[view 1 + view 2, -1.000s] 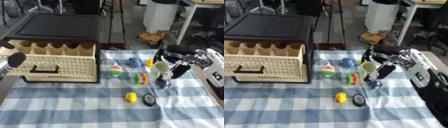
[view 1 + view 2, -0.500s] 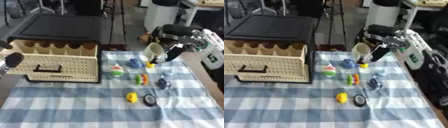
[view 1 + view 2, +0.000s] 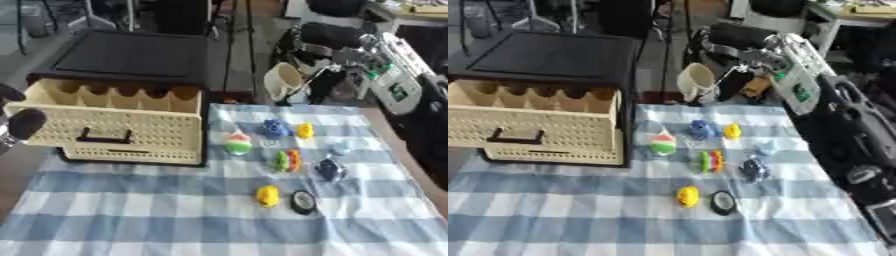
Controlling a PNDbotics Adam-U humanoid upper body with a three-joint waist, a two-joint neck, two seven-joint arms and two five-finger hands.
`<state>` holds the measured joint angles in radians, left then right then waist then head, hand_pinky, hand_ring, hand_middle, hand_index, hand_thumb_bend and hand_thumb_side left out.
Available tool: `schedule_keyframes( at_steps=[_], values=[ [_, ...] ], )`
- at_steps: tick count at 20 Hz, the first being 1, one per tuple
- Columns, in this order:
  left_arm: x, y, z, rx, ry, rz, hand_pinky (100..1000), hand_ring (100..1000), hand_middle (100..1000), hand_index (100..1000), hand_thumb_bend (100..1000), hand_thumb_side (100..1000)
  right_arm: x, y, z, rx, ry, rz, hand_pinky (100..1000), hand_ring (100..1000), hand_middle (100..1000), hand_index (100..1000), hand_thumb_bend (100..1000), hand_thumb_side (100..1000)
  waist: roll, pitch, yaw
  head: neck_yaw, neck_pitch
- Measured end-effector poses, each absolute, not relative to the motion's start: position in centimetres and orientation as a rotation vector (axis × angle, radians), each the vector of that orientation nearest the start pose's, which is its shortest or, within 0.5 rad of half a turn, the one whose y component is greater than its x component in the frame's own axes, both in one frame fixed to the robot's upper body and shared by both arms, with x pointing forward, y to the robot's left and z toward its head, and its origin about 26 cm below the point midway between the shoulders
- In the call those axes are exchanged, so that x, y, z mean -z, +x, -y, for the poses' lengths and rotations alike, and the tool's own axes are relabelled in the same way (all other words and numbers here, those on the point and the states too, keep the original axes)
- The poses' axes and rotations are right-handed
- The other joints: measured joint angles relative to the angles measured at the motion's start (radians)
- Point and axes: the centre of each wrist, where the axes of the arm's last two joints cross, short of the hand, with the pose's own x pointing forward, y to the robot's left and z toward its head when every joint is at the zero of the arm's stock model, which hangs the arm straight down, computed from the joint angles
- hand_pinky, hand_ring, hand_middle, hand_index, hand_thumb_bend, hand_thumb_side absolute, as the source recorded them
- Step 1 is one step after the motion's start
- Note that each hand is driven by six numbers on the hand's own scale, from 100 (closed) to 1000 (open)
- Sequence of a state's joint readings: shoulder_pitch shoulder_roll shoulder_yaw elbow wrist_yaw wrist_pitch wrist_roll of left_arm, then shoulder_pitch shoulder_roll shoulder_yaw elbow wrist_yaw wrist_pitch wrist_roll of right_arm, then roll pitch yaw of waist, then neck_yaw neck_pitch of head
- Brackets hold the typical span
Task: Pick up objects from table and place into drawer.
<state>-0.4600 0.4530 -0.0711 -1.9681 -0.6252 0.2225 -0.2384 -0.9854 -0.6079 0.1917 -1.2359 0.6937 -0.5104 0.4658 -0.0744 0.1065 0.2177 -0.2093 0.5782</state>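
Gaping cream drawer (image 3: 122,127), compartments apparently bare

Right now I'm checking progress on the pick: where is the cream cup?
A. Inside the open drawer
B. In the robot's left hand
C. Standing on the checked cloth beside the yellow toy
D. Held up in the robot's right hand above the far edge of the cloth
D. The cream cup is tilted in the air in the right hand, past the far edge of the checked cloth and off the open drawer.
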Motion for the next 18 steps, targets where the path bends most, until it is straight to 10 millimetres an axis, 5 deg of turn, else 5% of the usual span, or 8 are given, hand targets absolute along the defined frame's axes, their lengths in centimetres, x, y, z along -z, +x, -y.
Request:
schedule_keyframes(
  at_steps=[13,18],
  values=[
    [-24.7,31.4,-24.2,0.925,0.845,1.989,100,100,100,671,812,1000,-31.6,44.9,22.9,2.268,1.007,-2.375,100,204,431,674,530,368,-0.002,-0.006,0.031,-0.023,0.000],
    [-25.4,31.6,-23.6,0.903,0.828,2.038,100,100,100,675,822,1000,-32.1,44.7,20.2,2.219,0.923,-2.384,100,204,423,672,528,369,0.000,-0.004,0.094,-0.051,-0.010]
  ],
)
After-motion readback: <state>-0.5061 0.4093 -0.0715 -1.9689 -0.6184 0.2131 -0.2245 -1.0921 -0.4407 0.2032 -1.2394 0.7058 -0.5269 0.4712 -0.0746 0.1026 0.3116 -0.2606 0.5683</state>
